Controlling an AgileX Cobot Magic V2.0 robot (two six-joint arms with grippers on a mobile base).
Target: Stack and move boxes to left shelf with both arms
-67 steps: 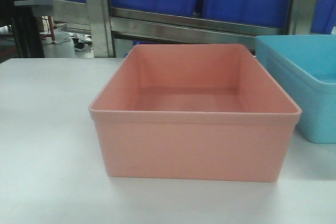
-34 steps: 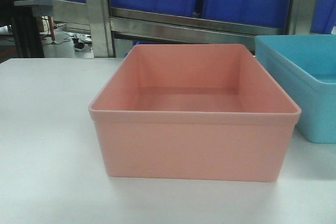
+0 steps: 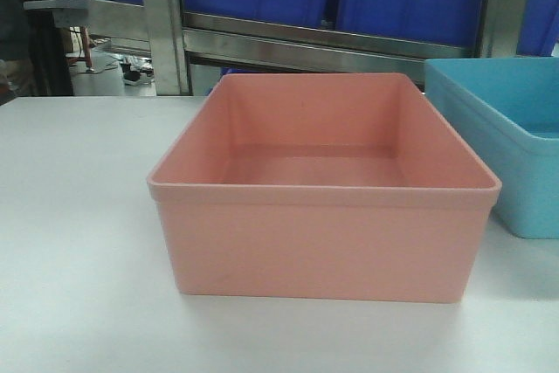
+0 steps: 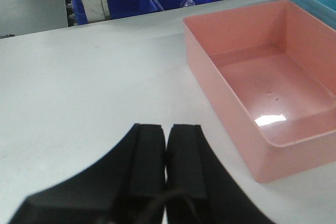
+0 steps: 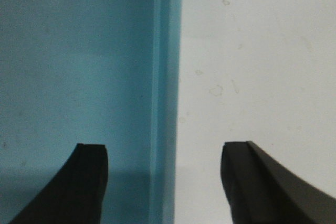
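While the right gripper [image 5: 165, 148] is spread astride one wall of the turquoise tub [image 3: 511, 141], just right of the salmon pink tub [image 3: 323, 246] on the white table [image 3: 79, 216], a one-sided pinch could tilt or drop it, as the left gripper [image 4: 166, 148], pressed together, holds nothing.

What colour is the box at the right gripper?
The box is light turquoise, clearest in the right wrist view.

Our front camera sat close and above the rim, facing obliquely down across the white tabletop [image 3: 79, 216] into the salmon pink tub [image 3: 323, 246]. Our left wrist camera looked obliquely down on that same tub from its left. Our right wrist camera pointed straight down, very near the turquoise tub [image 5: 79, 66], which our front view caught at right.
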